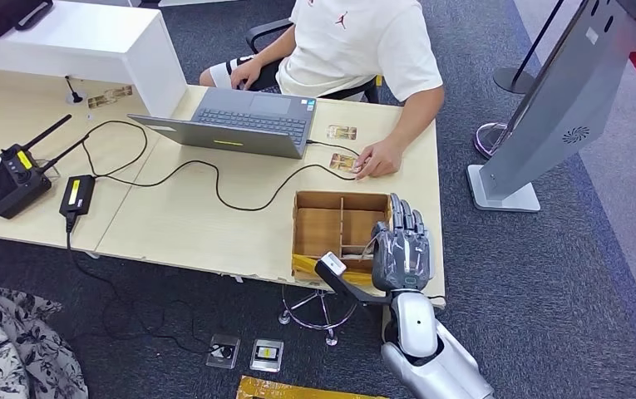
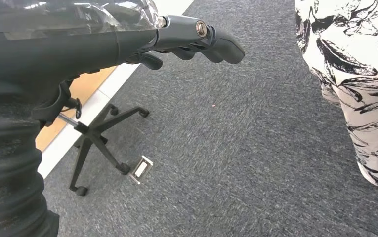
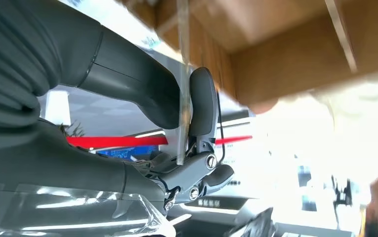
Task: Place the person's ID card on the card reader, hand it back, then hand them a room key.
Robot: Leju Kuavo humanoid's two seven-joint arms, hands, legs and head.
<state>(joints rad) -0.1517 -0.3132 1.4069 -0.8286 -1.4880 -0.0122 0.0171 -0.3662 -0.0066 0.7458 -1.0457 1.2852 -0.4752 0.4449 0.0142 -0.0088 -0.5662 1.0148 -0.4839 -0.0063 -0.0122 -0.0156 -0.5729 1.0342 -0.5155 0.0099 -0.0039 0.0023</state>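
My right hand hovers over the near right corner of an open wooden compartment box at the desk's front edge. In the right wrist view, the thumb and a finger pinch a thin pale card, seen edge-on, with the brown box just beyond. Which card it is I cannot tell. Across the desk sits a person, whose hand rests on a small card. A second card lies beside the laptop. My left hand hangs over the carpet with its fingers stretched out and nothing in them.
A grey laptop, a black device with antennas, a power brick and cables lie on the desk. A grey kiosk stand is at the right. Two small flat items and a chair base are on the floor.
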